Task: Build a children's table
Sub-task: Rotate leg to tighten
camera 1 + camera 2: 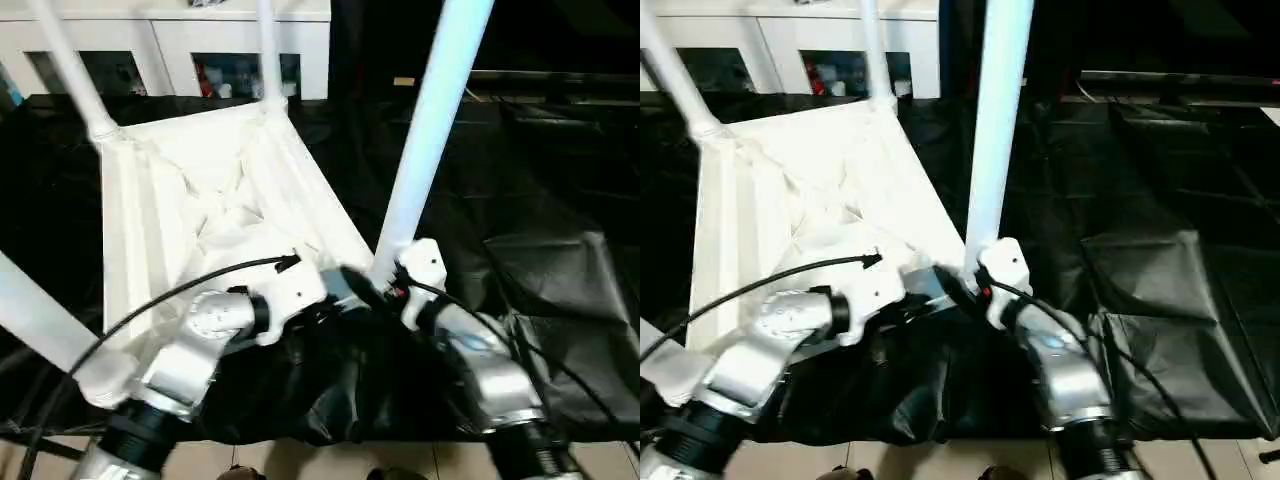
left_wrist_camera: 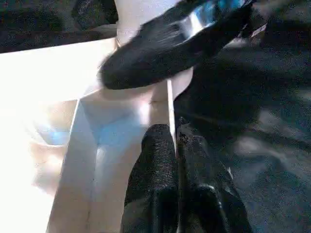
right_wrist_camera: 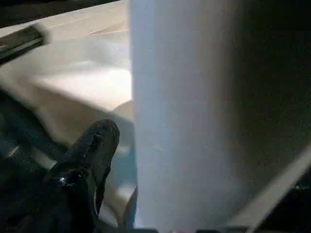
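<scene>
While the table (image 1: pixel 215 215) lies upside down on the black sheet (image 1: pixel 545 270), legs up, the left gripper (image 2: pixel 176 145) is pinched shut on the thin rim at its near corner; the right gripper (image 1: pixel 385 285) straddles a leg (image 1: pixel 430 130), grip unclear. Light, stiff, slick plastic: hold legs near the socket.

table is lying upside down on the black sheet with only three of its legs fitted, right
Not quite. The table does lie upside down on the black sheet, but the left eye view shows four legs fitted, one at each corner, including the near-right leg beside the right gripper.
</scene>
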You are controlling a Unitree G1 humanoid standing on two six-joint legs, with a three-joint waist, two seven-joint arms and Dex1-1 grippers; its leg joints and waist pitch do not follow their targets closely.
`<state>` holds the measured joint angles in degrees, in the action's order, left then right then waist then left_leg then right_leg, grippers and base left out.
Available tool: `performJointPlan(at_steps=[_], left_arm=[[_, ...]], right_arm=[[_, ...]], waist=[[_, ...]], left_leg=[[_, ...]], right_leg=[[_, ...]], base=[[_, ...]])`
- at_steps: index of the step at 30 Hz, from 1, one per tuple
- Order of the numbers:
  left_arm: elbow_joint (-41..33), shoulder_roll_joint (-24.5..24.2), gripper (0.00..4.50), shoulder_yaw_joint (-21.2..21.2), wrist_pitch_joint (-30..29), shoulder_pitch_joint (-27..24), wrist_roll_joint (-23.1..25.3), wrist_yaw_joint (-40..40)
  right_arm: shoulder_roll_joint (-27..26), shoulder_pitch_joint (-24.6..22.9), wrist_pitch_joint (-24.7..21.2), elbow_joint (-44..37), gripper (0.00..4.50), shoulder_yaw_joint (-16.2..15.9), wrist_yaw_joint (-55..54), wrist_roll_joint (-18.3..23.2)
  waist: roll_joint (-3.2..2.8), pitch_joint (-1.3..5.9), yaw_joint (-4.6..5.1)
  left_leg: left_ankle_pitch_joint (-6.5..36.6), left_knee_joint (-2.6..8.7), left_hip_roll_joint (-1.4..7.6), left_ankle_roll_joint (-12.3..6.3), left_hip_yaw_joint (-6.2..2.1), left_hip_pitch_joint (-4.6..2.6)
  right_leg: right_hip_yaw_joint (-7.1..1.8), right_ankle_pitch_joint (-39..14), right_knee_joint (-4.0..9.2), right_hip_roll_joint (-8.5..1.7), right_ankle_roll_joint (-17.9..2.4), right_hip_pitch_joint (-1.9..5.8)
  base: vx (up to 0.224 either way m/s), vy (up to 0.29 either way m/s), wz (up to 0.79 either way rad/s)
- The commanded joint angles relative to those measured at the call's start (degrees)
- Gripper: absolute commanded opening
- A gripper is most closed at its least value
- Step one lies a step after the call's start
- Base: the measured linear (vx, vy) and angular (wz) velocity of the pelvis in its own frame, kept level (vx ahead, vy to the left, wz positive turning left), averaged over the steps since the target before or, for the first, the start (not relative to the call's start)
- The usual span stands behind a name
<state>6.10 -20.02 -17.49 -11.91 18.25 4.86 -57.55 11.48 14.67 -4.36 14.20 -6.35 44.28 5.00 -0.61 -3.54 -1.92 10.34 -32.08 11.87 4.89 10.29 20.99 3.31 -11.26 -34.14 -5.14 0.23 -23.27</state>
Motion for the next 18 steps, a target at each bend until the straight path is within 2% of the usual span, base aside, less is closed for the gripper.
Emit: performJointPlan(at_steps=[1, 7, 8, 9, 12, 15, 18], left_arm=[[1.97, -0.59, 0.0, -1.64, 1.6, -0.01, -1.67, -4.66], [6.08, -5.06, 0.0, -0.75, 3.94, 2.82, -3.51, -10.53], [6.08, -5.06, 0.0, -0.75, 3.94, 2.82, -3.51, -10.53], [7.05, -6.02, 0.0, -0.95, 4.37, 3.57, -3.54, -11.62], [8.73, -7.21, 0.0, -1.17, 5.4, 4.84, -3.3, -12.83], [9.34, -7.39, 0.0, -1.01, 5.66, 5.39, -3.59, -13.31], [10.39, -7.63, 0.0, -1.13, 6.07, 6.22, -4.04, -14.09]], right_arm=[[1.75, 1.28, -1.31, -0.66, 3.7, -1.42, 6.18, 1.97], [8.02, 3.54, -2.55, 1.31, 3.7, -6.17, 21.59, 4.3], [8.02, 3.54, -2.55, 1.31, 3.7, -6.17, 21.59, 4.3], [8.21, 4.51, -2.73, 2.36, 3.42, -6.33, 23.4, 4.7], [8.55, 5.95, -2.61, 4.04, 3.23, -6.84, 25.77, 4.96], [9.05, 6.44, -2.62, 4.64, 2.98, -7.52, 27.34, 5.16], [9.45, 7.38, -2.35, 5.97, 2.73, -8.32, 29.3, 5.43]], waist=[[0.42, 2.95, 0.12], [0.49, 2.84, -0.02], [0.47, 2.86, -0.01], [0.64, 2.82, -0.09], [0.47, 2.91, -0.22], [0.56, 2.99, -0.36], [0.53, 3.09, -0.63]], left_leg=[[8.57, 2.88, 0.98, -6.23, 0.19, -0.29], [10.21, 2.86, 1.05, -6.08, 0.18, -0.39], [10.27, 2.86, 1.03, -6.01, 0.14, -0.34], [10.64, 2.83, 1.12, -5.83, 0.25, -0.45], [9.93, 2.85, 1.19, -5.34, 0.16, -0.49], [9.6, 2.81, 1.25, -5.16, 0.17, -0.49], [8.74, 2.7, 1.21, -5.52, 0.21, -0.44]], right_leg=[[-2.23, -1.79, 3.16, -1.8, -14.4, 3.13], [-2.24, -5.73, 3.29, -2.02, -14.56, 2.92], [-2.22, -6.01, 3.25, -2.02, -14.63, 2.97], [-2.28, -6.6, 3.36, -2.11, -14.64, 2.76], [-2.22, -5.89, 3.1, -2.08, -15.07, 2.77], [-2.22, -5.03, 2.96, -2.19, -15.5, 2.92], [-2.19, -3.86, 2.78, -2.2, -15.81, 2.98]], base=[[0.0, 0.0, 0.0], [0.0, 0.0, 0.0], [0.0, 0.0, 0.0], [0.0, 0.0, 0.0], [0.0, 0.0, 0.0], [0.0, 0.0, 0.0], [0.0, 0.0, 0.0]])
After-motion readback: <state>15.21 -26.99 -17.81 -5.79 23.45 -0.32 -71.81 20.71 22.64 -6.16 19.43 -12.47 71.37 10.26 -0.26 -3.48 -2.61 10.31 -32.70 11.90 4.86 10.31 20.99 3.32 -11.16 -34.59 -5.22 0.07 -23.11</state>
